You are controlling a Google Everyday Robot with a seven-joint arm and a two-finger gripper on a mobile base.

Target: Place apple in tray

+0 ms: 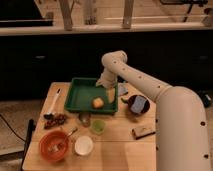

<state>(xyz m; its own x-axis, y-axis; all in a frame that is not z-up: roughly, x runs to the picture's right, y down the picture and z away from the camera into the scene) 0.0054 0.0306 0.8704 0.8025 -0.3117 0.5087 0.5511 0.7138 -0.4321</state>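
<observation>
The apple (98, 103) lay inside the green tray (79, 97), on the tray floor near its front right corner. It sat by itself and nothing touched it but the tray.

The gripper (106, 84) hung over the back right part of the tray, behind the apple and higher up. There was a clear gap between the two, so the gripper had no hold of the apple. Whether the gripper was open or shut could not be told.

The apple looked small, round and smooth. It was likely firm and not heavy, so it would not squash easily. Its smooth skin could be slippery, and a round thing like this could roll if bumped. The best place to take hold would be across its widest part, on two opposite sides, coming down from above. A gentle, even squeeze should be enough, since a hard pinch could bruise it.

The tray stood on a wooden table (120, 145). A small green cup (98, 126) stood just in front of the tray, and an orange bowl (54, 144) sat farther in front, toward the tray's left side. With the apple resting in the tray, the job looked done.
</observation>
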